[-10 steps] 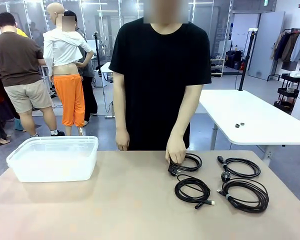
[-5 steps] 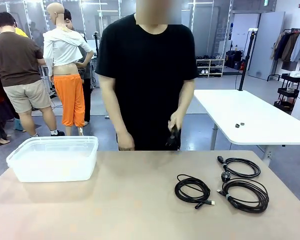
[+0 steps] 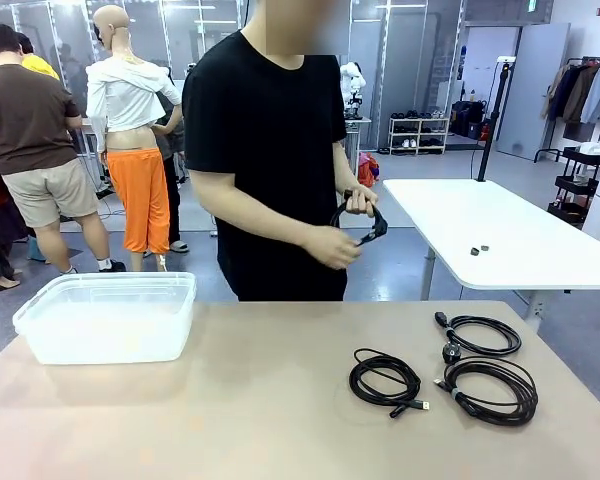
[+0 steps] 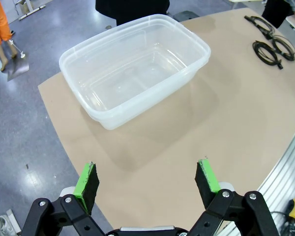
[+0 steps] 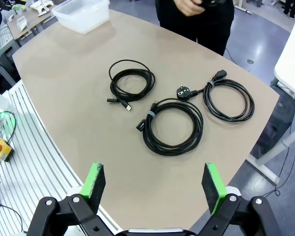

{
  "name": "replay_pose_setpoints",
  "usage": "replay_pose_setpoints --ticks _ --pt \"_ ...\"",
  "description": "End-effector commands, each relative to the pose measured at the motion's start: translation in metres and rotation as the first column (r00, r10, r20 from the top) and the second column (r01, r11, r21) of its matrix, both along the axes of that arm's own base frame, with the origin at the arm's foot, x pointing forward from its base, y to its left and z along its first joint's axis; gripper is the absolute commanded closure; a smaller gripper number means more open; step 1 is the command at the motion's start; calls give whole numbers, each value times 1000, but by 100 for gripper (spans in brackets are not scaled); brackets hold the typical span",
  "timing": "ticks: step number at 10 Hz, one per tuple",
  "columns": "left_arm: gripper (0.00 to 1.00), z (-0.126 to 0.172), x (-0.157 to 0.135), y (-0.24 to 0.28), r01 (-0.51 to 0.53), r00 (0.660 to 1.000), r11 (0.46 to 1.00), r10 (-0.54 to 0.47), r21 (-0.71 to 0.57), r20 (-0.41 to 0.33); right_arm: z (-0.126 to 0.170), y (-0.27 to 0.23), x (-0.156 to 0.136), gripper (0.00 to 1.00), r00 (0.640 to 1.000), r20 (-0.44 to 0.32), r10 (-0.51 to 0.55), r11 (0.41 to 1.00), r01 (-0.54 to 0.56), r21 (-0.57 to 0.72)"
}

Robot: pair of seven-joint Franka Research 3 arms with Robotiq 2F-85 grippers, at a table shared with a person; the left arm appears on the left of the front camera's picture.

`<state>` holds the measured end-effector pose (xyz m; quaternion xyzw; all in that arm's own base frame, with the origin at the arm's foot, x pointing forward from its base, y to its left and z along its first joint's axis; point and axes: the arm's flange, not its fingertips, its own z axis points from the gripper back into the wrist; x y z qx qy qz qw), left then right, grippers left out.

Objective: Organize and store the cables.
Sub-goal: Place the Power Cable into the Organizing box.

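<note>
Cable storage: three coils on the desk, one in the person's hands, none in the bin yet.

Item 1: my left end effector (image 4: 147, 179), pads spread wide and holding nothing, above the desk (image 4: 201, 128), with the clear plastic bin (image 4: 142, 91) empty in the frame's upper half.
Item 2: my right end effector (image 5: 155, 184), equally wide and empty, over three coiled cables (image 5: 173, 149) at frame centre.
Item 3: a fourth cable (image 3: 380, 222) in the person's hands (image 3: 335, 245), above centre of the front frame.
Step, as I judge it: no coil is being tidied yet. My next move calls for descending onto a coil, then carrying it binward.
</note>
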<state>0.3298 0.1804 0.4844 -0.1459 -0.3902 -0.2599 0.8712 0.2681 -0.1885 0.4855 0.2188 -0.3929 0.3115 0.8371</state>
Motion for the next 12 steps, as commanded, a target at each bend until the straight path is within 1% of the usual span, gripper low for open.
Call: replay_pose_setpoints --ticks 1,7,8,9,11,12 --pt "0 -1 0 2 21 1000 1000 -21 -4 8 1 -2 0 0 1000 12 15 1000 -15 -2" --pt "0 -1 0 2 21 1000 1000 -21 -4 8 1 -2 0 0 1000 12 15 1000 -15 -2" --pt "0 -1 0 2 21 1000 1000 -21 -4 8 -1 -1 -1 0 1000 -3 2 1000 -2 0" --pt "0 -1 0 2 21 1000 1000 -21 -4 8 6 2 4 0 1000 -19 -24 1000 23 -16" --pt "0 -1 0 2 21 1000 1000 -21 -4 8 14 8 12 0 999 -29 -14 999 12 -46" --pt "0 -1 0 2 21 1000 1000 -21 -4 8 15 9 15 0 999 -35 -18 999 16 -40"
